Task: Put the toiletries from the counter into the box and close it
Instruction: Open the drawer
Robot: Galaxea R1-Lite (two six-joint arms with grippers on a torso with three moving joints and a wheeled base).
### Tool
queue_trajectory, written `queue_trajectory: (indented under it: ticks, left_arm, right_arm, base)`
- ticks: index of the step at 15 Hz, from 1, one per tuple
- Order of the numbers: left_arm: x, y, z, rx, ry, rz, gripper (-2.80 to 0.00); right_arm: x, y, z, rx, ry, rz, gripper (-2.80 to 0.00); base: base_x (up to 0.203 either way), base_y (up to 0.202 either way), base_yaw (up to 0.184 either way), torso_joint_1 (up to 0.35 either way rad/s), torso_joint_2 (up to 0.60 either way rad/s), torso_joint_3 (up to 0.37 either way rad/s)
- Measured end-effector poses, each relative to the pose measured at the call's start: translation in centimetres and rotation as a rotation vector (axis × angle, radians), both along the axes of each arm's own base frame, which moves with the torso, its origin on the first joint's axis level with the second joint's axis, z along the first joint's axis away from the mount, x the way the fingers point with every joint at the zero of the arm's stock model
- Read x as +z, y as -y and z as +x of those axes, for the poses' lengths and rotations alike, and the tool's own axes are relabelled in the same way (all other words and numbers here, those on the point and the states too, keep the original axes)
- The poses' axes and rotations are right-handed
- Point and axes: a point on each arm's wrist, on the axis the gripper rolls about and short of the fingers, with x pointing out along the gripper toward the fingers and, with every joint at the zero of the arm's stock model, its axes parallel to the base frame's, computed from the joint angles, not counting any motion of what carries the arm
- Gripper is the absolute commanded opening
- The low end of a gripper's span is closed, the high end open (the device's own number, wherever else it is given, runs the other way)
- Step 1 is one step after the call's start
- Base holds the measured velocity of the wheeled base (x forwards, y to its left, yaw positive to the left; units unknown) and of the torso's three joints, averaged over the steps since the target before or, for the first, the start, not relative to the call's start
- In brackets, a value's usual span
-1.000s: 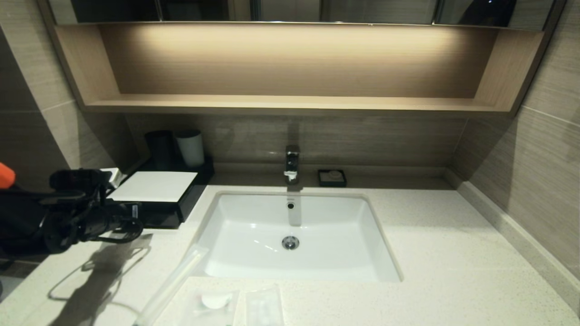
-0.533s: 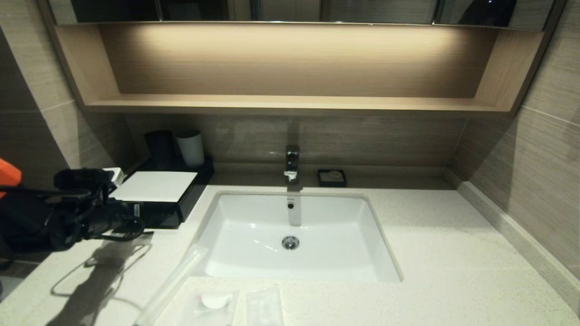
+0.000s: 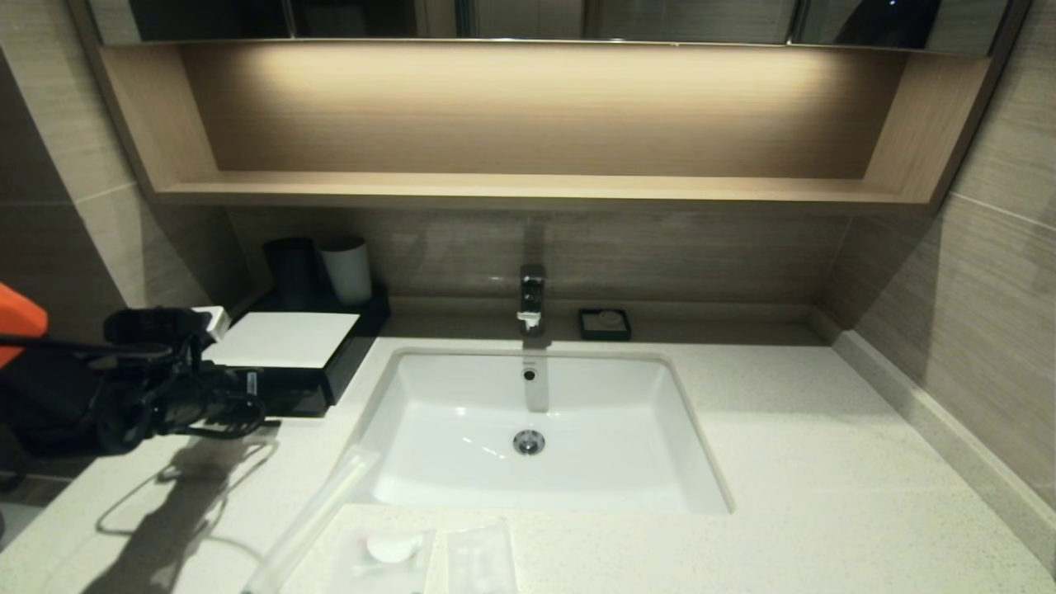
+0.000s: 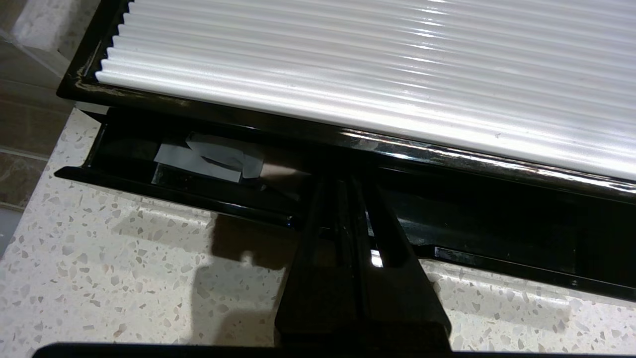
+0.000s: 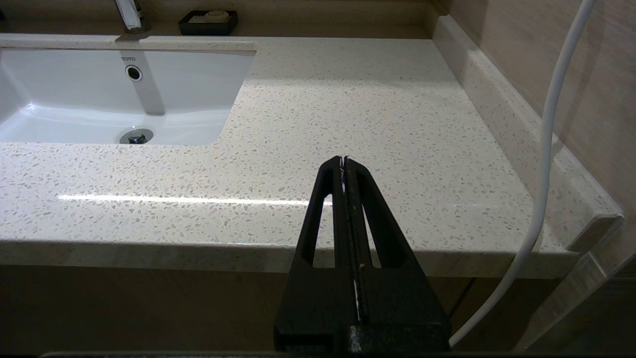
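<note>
The black box (image 3: 330, 375) with a white top panel (image 4: 372, 74) stands at the counter's (image 3: 825, 462) back left. Its front drawer (image 4: 164, 191) is out by a narrow gap, with grey paper pieces (image 4: 208, 159) inside. My left gripper (image 3: 256, 404) (image 4: 343, 184) is shut, its tips over the drawer's front wall. The toiletries lie at the near edge: a long thin packet (image 3: 313, 520), a squarish one with a white disc (image 3: 388, 551) and a small rectangular one (image 3: 481, 561). My right gripper (image 5: 344, 160) is shut and empty, before the counter's right front edge.
A white sink (image 3: 536, 429) with a tap (image 3: 532, 299) fills the counter's middle. A small black dish (image 3: 605, 323) sits by the back wall. A black cup (image 3: 290, 271) and a white cup (image 3: 346, 268) stand behind the box. A white cable (image 5: 546, 149) hangs beside my right gripper.
My left gripper has edged a little to the right, closer to the box's front. The packets have not moved.
</note>
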Motion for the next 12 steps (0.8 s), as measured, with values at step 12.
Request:
queue_trajectory:
  ticks: [12]
  left_arm:
    - [0.48, 0.16, -0.71, -0.007, -0.196, -0.017, -2.8]
  right_arm:
    - [0.0, 0.0, 0.0, 0.0, 0.0, 0.0, -2.8]
  base:
    - [0.0, 0.0, 0.0, 0.0, 0.0, 0.0]
